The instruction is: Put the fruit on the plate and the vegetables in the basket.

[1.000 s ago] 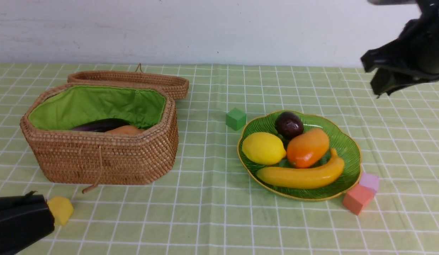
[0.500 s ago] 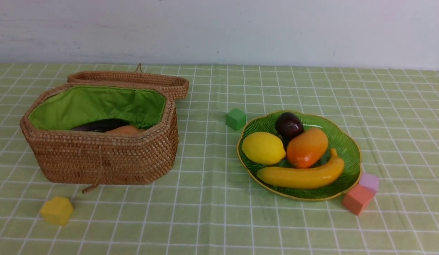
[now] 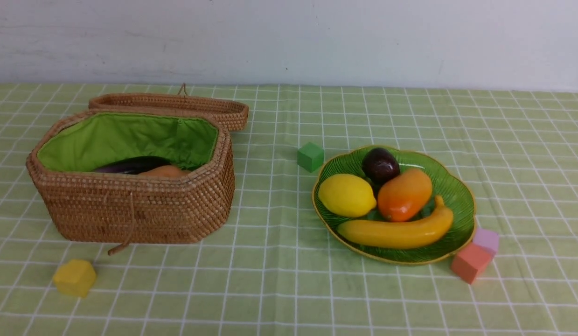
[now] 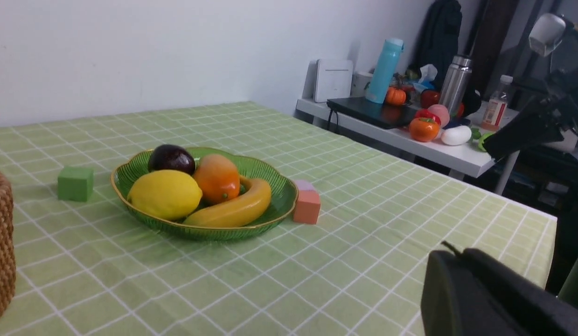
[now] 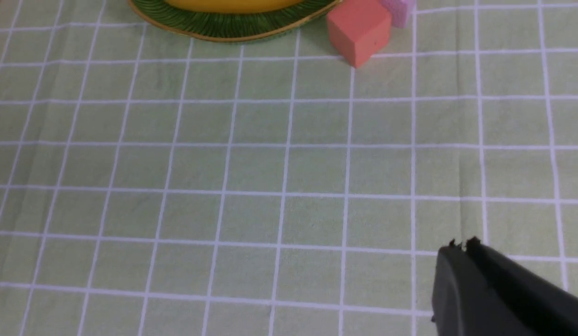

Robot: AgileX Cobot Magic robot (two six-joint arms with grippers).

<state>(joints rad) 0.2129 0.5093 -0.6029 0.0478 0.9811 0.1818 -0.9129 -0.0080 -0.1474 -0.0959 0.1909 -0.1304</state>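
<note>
On the green plate (image 3: 459, 198) (image 4: 284, 198) (image 5: 209, 29) lie a lemon (image 3: 347, 195) (image 4: 165, 194), a mangosteen (image 3: 380, 164) (image 4: 171, 158), a mango (image 3: 404, 194) (image 4: 216, 178) and a banana (image 3: 396, 231) (image 4: 233, 210). The open wicker basket (image 3: 135, 205) holds a dark-purple eggplant (image 3: 130, 164) and an orange vegetable (image 3: 163, 171), mostly hidden by its wall. Neither arm shows in the front view. My left gripper (image 4: 456, 254) is shut and empty, over bare cloth well away from the plate. My right gripper (image 5: 462, 245) is shut and empty, apart from the plate's near rim.
Foam blocks lie about: a green one (image 3: 310, 157) left of the plate, a pink-red one (image 3: 470, 262) (image 5: 358, 29) and a lilac one (image 3: 486, 239) at its right rim, a yellow one (image 3: 75, 277) before the basket. A cluttered side table (image 4: 461, 161) stands beyond the cloth's edge.
Both arms have left the front view: the left one was at the lower left by the yellow block, the right one high at the upper right. Fruit, basket and blocks have not moved.
</note>
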